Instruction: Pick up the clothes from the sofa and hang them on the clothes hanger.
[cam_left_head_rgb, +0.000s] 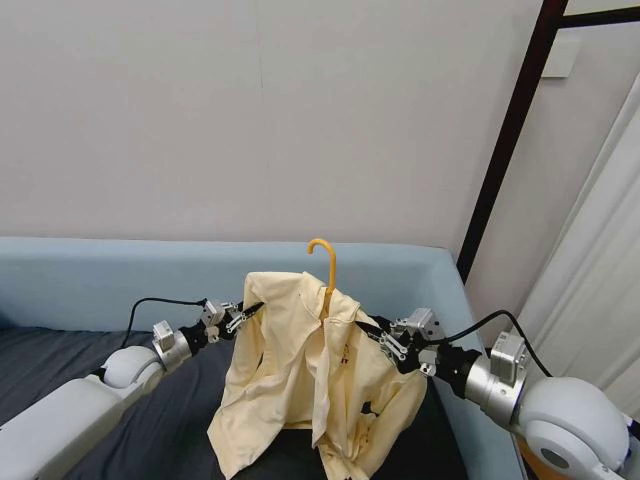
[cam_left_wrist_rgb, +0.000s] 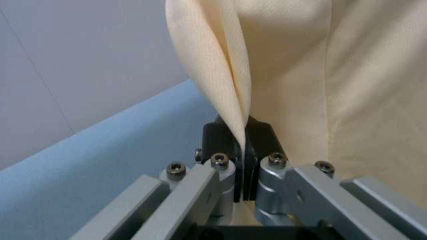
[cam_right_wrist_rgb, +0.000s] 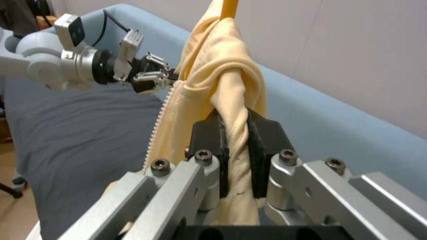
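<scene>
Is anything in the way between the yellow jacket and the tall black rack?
No, nothing visible. The left gripper and right gripper each clamp the yellow jacket, draped on its yellow hanger above the sofa. Toward the black rack there is just the sofa's low blue end.

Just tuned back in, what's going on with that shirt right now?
Both arms hold the pale yellow shirt over the blue sofa: the left gripper is shut on one shoulder, the right gripper on the other. The shirt sits on a yellow hanger, its hook sticking up between them.
</scene>
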